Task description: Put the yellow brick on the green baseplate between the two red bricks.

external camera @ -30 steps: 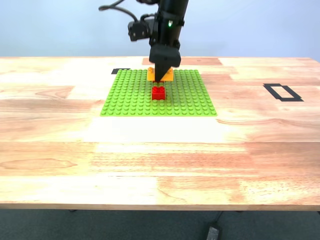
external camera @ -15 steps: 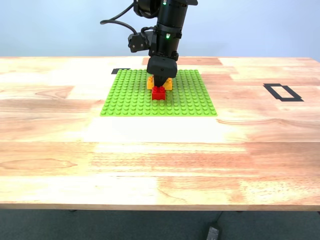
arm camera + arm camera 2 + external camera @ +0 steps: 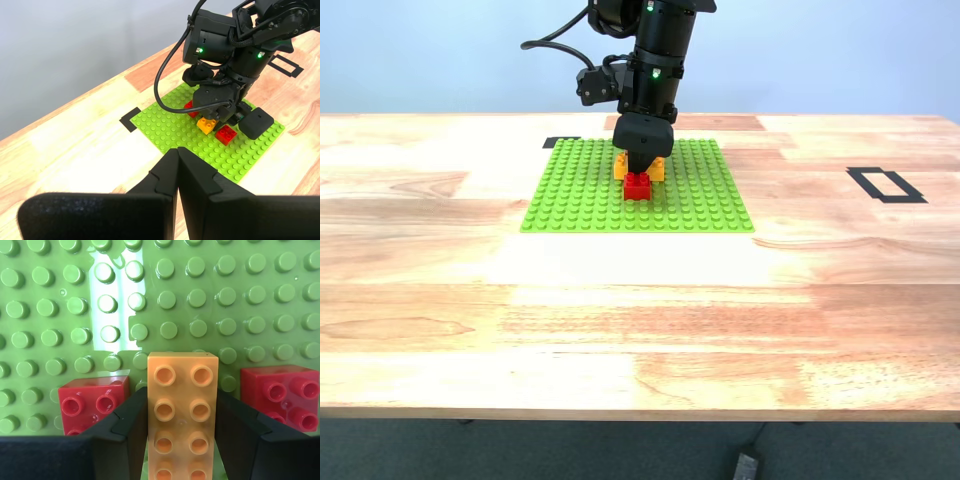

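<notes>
In the second wrist view, my second gripper [image 3: 182, 440] had its two black fingers [image 3: 125, 432] pressed against the long sides of the yellow brick [image 3: 182, 410], pinching it between them. The brick ran lengthwise out from the jaws, studs up, with its far end reaching just past the fingertips. Flanking the fingers on either side sat the two red bricks: one red brick [image 3: 92, 401] outside one finger and the other red brick [image 3: 285, 395] outside the opposite finger, so the yellow brick lay between them. I could not tell from this view whether the yellow brick was already seated on the studs or held just above them. Beyond the bricks spread the green baseplate [image 3: 225, 300], with a bright glare patch on its studs.

In the first wrist view, my first gripper [image 3: 177, 172] had its fingers pressed together, holding nothing, well apart from the baseplate [image 3: 165, 127]. Farther off, the second arm stood over the plate with the yellow brick [image 3: 206, 124] at its jaws.

In the exterior view, the wooden table [image 3: 640, 320] lay bare in the foreground. Farther back, on the baseplate [image 3: 570, 195], the near red brick [image 3: 638, 186] sat just in front of the yellow brick [image 3: 657, 168], with my second gripper [image 3: 642, 160] coming straight down onto it. A black tape rectangle [image 3: 886, 184] marked the table toward the exterior view's right.
</notes>
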Tool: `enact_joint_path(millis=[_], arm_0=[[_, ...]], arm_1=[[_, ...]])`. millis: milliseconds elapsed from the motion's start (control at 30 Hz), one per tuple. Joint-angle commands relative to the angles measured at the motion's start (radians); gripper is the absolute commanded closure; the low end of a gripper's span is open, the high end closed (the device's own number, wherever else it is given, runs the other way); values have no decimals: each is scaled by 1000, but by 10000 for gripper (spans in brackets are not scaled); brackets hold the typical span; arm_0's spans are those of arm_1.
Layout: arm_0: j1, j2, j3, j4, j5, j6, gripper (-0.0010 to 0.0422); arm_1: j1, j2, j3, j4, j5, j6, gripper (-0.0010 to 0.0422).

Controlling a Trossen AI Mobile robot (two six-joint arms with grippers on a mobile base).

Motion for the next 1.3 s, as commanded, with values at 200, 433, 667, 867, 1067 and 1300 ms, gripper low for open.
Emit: enact_joint_path(millis=[200,433,667,867,1067,1300], arm_0=[[0,0,0,0,0,0,413],[0,0,0,5,0,1,413],[0,0,0,3,0,1,412],[0,0,0,2,0,1,412],[0,0,0,2,0,1,413],[0,0,0,4,0,2,412]], arm_1=[[5,-30,-46,57,5,-1,183],[12,-87,-54,75,0,10,182],[14,-137,-47,84,8,19,184],[-1,-139,-71,78,32,37,244],[-6,-140,-82,79,31,37,349],[-4,-139,-124,79,-2,34,404]])
